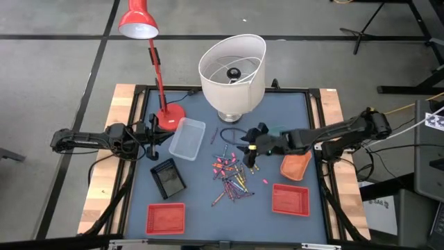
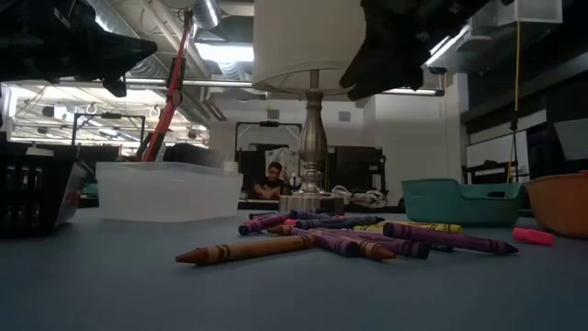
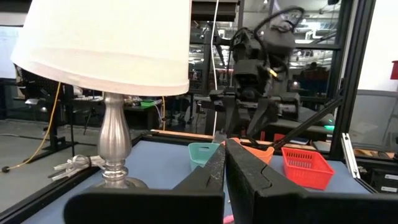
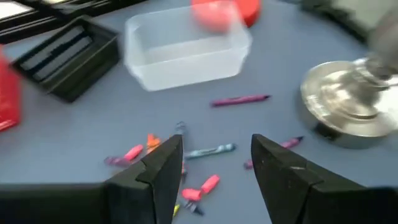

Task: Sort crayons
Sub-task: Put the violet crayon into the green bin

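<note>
Crayons heaped mid-table, right gripper above them, left arm waiting.

From table height the nearest crayons (image 2: pixel 349 241) lie crossed, farther ones hidden behind; thin sticks in orange, purple, pink and yellow, gathered at the mat's centre between the black tray (image 1: pixel 168 177) and the red basket (image 1: pixel 290 199). The right gripper (image 1: pixel 250 158) hangs over the heap, fingers spread, nothing between them. Bare mat lies round the heap. Beyond, the left gripper (image 3: pixel 224 165) sits pressed together near the clear bin (image 1: pixel 187 138).

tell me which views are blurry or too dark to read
Right wrist view: motion-blurred, crayons and clear tray smeared. Low view: both arms are dark silhouettes against bright ceiling lights. High view: evenly lit, sharp. Left wrist view: near fingers dark, lamp shade bright.
</note>
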Robot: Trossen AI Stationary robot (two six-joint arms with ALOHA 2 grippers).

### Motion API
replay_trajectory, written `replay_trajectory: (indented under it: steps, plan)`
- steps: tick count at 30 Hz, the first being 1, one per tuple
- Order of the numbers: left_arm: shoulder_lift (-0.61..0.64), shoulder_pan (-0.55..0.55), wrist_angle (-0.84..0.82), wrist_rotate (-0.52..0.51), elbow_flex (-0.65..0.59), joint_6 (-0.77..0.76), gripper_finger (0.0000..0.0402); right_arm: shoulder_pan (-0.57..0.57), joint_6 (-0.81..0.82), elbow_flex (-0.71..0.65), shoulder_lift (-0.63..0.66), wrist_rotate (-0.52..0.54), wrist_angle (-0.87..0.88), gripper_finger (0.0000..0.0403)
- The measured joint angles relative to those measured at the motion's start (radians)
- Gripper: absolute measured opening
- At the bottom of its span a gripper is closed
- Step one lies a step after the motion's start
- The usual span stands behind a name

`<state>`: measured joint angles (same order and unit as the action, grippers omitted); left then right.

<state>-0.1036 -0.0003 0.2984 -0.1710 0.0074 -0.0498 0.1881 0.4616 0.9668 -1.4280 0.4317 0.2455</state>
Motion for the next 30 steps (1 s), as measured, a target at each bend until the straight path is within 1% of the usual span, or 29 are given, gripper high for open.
replay_trajectory:
  steps: [3,10,13,18,22,26,30]
  plan:
    - [0.0,0.0,0.0,0.0,0.0,0.0,0.0,0.034,0.084,0.0,-0.047,0.085,-0.001,0.0191]
    - [0.0,0.0,0.0,0.0,0.0,0.0,0.0,0.055,0.308,0.0,-0.215,0.182,-0.03,0.0191]
    - [0.0,0.0,0.0,0.0,0.0,0.0,0.0,0.051,0.369,0.0,-0.29,0.212,-0.071,0.0191]
    - [0.0,0.0,-0.002,0.0,0.0,0.0,0.0,0.033,0.377,0.0,-0.386,0.258,-0.179,0.0191]
    - [0.0,0.0,-0.007,0.0,0.0,0.0,0.0,0.012,0.379,0.001,-0.44,0.266,-0.218,0.0191]
    - [0.0,0.0,-0.01,0.0,0.0,0.0,0.0,-0.017,0.378,0.002,-0.475,0.265,-0.256,0.0191]
    - [0.0,0.0,-0.01,0.0,0.0,0.0,0.0,-0.048,0.376,0.002,-0.482,0.265,-0.251,0.0191]
